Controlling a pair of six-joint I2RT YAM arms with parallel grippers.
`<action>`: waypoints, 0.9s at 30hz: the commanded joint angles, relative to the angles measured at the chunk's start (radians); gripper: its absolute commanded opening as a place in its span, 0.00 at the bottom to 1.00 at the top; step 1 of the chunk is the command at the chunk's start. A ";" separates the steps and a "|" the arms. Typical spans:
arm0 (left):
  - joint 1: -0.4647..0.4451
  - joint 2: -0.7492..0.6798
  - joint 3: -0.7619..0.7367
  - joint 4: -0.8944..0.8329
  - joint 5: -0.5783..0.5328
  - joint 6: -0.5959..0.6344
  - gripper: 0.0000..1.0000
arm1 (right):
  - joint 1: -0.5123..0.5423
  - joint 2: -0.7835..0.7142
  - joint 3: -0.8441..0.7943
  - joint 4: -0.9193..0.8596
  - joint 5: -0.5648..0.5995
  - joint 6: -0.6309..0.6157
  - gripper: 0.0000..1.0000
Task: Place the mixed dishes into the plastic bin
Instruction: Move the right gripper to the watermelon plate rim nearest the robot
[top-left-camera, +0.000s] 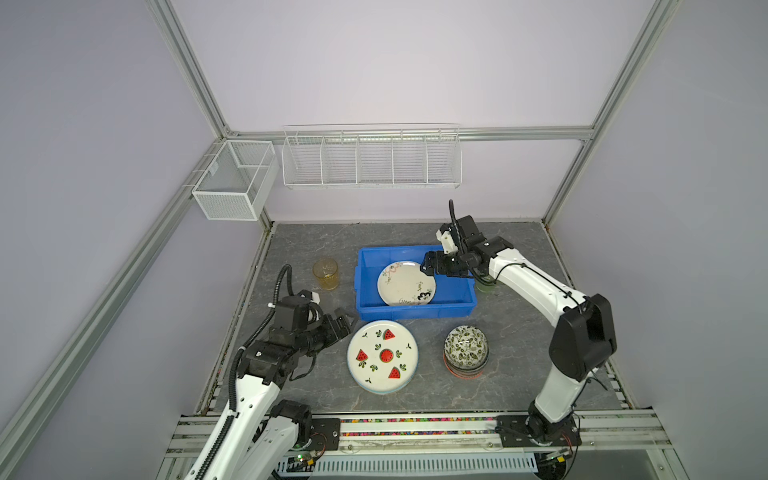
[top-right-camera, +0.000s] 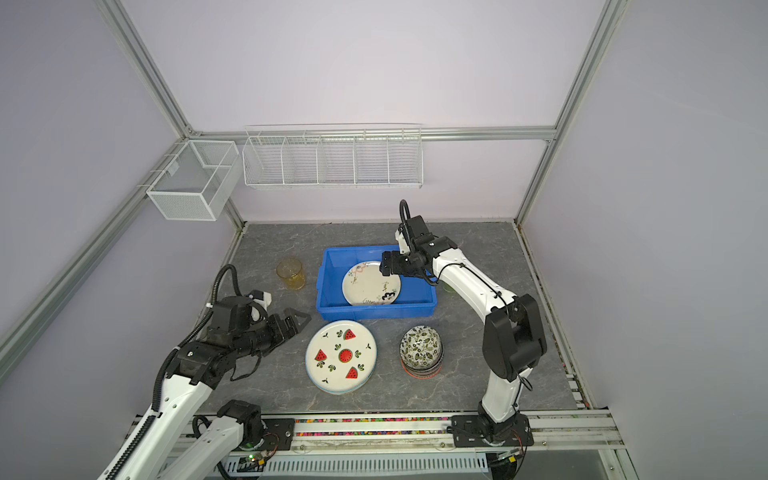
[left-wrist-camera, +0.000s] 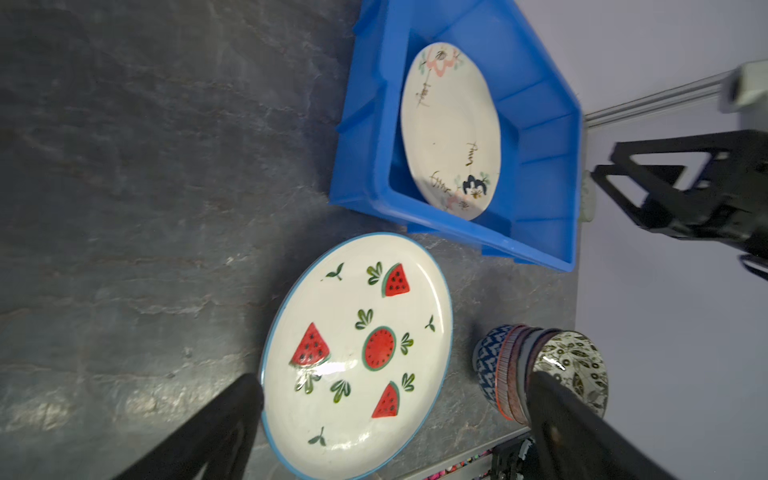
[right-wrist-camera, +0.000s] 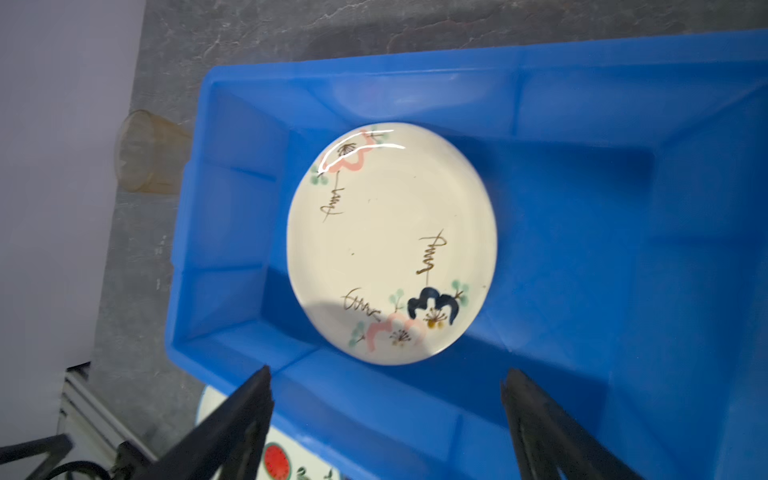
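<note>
Though mostly hidden, green cup (top-left-camera: 484, 286) behind arm (top-left-camera: 530, 277).

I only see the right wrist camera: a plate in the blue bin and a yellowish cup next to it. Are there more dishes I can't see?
Observer: Yes. A stack of bowls sits on the table in front of the bin, near its right end.
Operator: Is there another cup?
Observer: A green cup stands just outside the bin's right wall, mostly hidden behind the right arm.
</note>
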 joint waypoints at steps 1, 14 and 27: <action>0.006 -0.032 0.011 -0.140 -0.061 0.023 0.99 | 0.068 -0.069 -0.035 -0.075 0.006 -0.029 0.88; 0.005 -0.125 -0.096 -0.207 -0.038 -0.068 0.99 | 0.384 -0.198 -0.236 -0.039 0.043 0.091 0.88; -0.100 -0.173 -0.204 -0.060 -0.045 -0.255 0.99 | 0.464 -0.203 -0.363 0.048 0.113 0.180 0.89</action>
